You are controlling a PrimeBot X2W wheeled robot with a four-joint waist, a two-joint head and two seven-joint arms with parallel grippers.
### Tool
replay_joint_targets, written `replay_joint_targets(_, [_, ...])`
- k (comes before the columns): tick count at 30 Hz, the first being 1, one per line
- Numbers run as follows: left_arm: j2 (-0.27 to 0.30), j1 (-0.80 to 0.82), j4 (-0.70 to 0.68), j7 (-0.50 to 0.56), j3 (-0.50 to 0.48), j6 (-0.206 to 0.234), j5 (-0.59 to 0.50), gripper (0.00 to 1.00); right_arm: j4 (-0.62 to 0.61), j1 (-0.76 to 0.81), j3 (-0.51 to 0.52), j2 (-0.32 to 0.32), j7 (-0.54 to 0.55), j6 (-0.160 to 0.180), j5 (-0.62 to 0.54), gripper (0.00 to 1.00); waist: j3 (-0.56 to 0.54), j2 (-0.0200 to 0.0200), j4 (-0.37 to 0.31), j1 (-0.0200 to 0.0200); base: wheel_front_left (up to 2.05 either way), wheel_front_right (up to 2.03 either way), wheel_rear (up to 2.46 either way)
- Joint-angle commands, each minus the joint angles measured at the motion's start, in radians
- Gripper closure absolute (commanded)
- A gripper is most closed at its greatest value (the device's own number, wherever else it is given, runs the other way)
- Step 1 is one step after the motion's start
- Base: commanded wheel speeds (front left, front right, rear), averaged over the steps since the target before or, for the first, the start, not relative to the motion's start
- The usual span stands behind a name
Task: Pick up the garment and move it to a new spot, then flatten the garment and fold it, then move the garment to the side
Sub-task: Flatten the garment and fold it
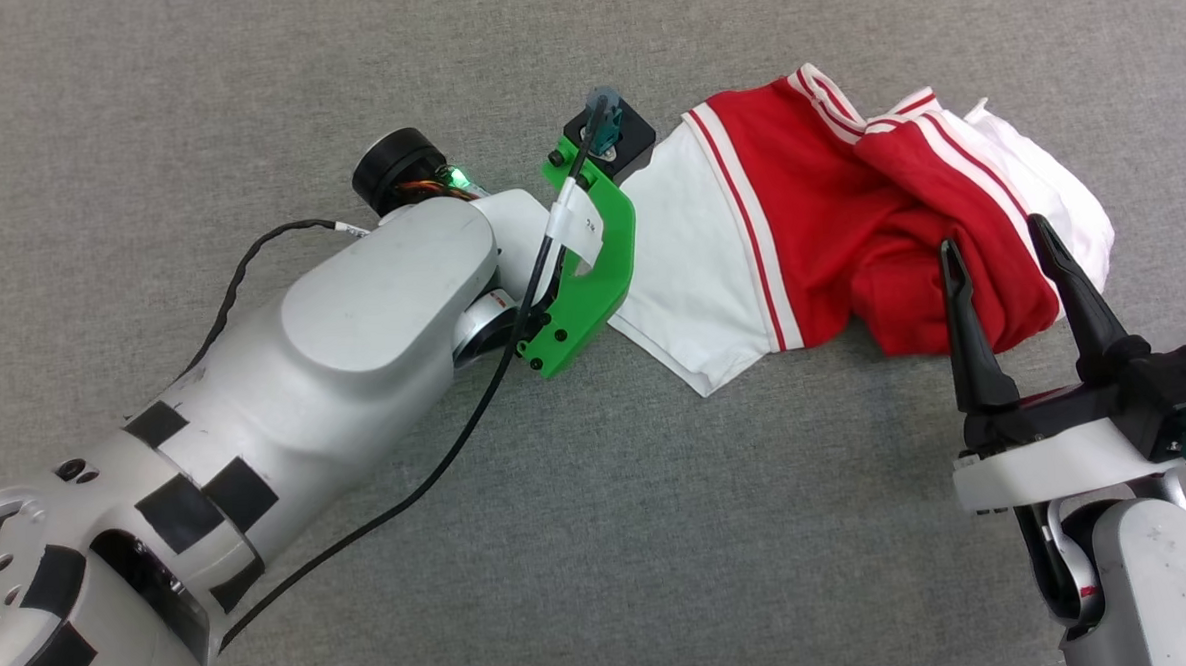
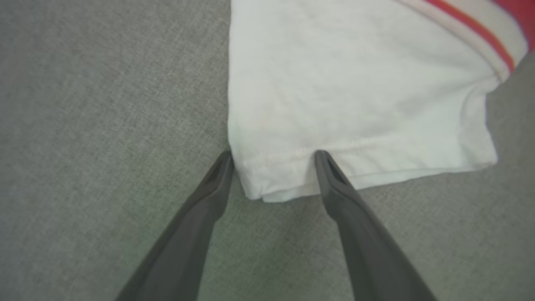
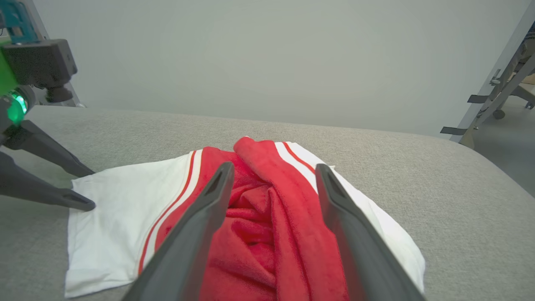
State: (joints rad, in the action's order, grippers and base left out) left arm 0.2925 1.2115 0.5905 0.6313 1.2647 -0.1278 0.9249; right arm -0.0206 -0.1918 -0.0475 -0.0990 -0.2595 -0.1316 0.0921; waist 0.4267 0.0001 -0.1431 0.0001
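1. The left gripper [image 2: 273, 154] is wide open and holds nothing. Its two dark fingers point at a corner of the white sleeve [image 2: 355, 83]. One fingertip sits just beside the sleeve's edge, over the grey table [image 1: 602, 533]. The other fingertip sits at the sleeve's hem.
2. The right gripper [image 1: 991, 236] is wide open too, and it holds nothing. Its fingers point at the red, bunched-up part of the garment [image 1: 818, 223]. They hang above the cloth and do not touch it.
3. The garment lies on the grey table, between the two grippers. The white sleeve by the left gripper is spread out fairly flat. The red middle is crumpled into lumps and folds. More white cloth peeks out behind the red pile.
4. What is done: I cannot tell if the garment has had its move to a new spot. Nothing on the table shows that.
5. What is left: nearly all of it, I think. The garment is not flat. It is not folded. It is not set off to the side.
6. My guess at the step: only the left gripper looks lined up to grab, at the sleeve corner. That could be to lift the garment or to pull it flat.
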Motion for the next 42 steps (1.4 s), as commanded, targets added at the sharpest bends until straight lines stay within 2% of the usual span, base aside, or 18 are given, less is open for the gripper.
replay_joint_targets(1, [0.001, -0.003, 0.013, 0.012, 0.008, -0.003, -0.012, 0.0, 0.004, -0.02, -0.004, 0.006, -0.002, 0.001, -0.001, 0.0, 0.021, -0.0001, -0.018, -0.0001, 0.0, 0.0, 0.0])
replay_joint_targets(6, [-0.001, -0.071, 0.015, 0.048, 0.015, -0.003, -0.085, 0.0, 0.007, -0.022, -0.001, 0.013, -0.002, 0.001, -0.002, 0.0, 0.027, -0.0001, -0.016, -0.0001, 0.0, 0.0, 0.0])
replay_joint_targets(7, [-0.001, -0.078, 0.005, 0.039, 0.015, -0.003, -0.099, 0.46, 0.008, -0.022, 0.002, 0.013, -0.002, 0.001, -0.003, 0.0, 0.026, -0.0001, -0.012, -0.0001, 0.0, 0.0, 0.0])
replay_joint_targets(8, [0.001, -0.078, 0.001, 0.018, 0.015, -0.003, -0.111, 0.97, 0.009, -0.023, 0.004, 0.014, -0.002, 0.001, -0.003, 0.0, 0.023, -0.0001, -0.008, -0.0001, 0.0, 0.0, 0.0])
replay_joint_targets(9, [0.001, -0.078, -0.005, -0.005, 0.015, -0.003, -0.123, 1.0, 0.01, -0.023, 0.005, 0.014, -0.002, 0.001, -0.004, 0.0, 0.018, -0.0001, -0.003, -0.0001, 0.0, 0.0, 0.0])
replay_joint_targets(17, [0.014, -0.046, -0.034, -0.312, -0.005, -0.003, -0.113, 1.0, 0.022, 0.003, 0.013, 0.007, -0.002, 0.001, -0.007, 0.0, -0.065, -0.0001, 0.043, -0.0001, 0.0, 0.0, 0.0])
replay_joint_targets(22, [0.09, -0.087, -0.103, -0.439, -0.074, 0.034, -0.092, 1.0, 0.025, 0.046, 0.034, 0.005, -0.002, 0.001, -0.009, 0.0, -0.12, -0.0001, 0.075, -0.0001, 0.0, 0.0, 0.0])
replay_joint_targets(30, [0.295, -0.238, -0.239, -0.48, -0.135, 0.136, -0.027, 1.0, 0.033, 0.084, 0.053, 0.006, -0.002, 0.001, -0.01, 0.0, -0.159, -0.0001, 0.111, -0.0001, 0.0, 0.0, 0.0])
replay_joint_targets(34, [0.372, -0.333, -0.272, -0.499, -0.154, 0.181, 0.017, 1.0, 0.037, 0.087, 0.054, 0.003, -0.002, 0.001, -0.008, 0.0, -0.165, -0.0001, 0.117, -0.0001, 0.0, 0.0, 0.0])
replay_joint_targets(38, [0.409, -0.43, -0.265, -0.513, -0.156, 0.208, 0.061, 1.0, 0.043, 0.091, 0.052, -0.001, -0.002, 0.001, -0.007, 0.0, -0.166, -0.0001, 0.119, -0.0001, 0.0, 0.0, 0.0])
replay_joint_targets(42, [0.406, -0.501, -0.22, -0.523, -0.152, 0.213, 0.102, 1.0, 0.05, 0.095, 0.053, -0.008, -0.002, 0.001, -0.006, 0.0, -0.164, -0.0001, 0.122, -0.0001, 0.0, 0.0, 0.0])
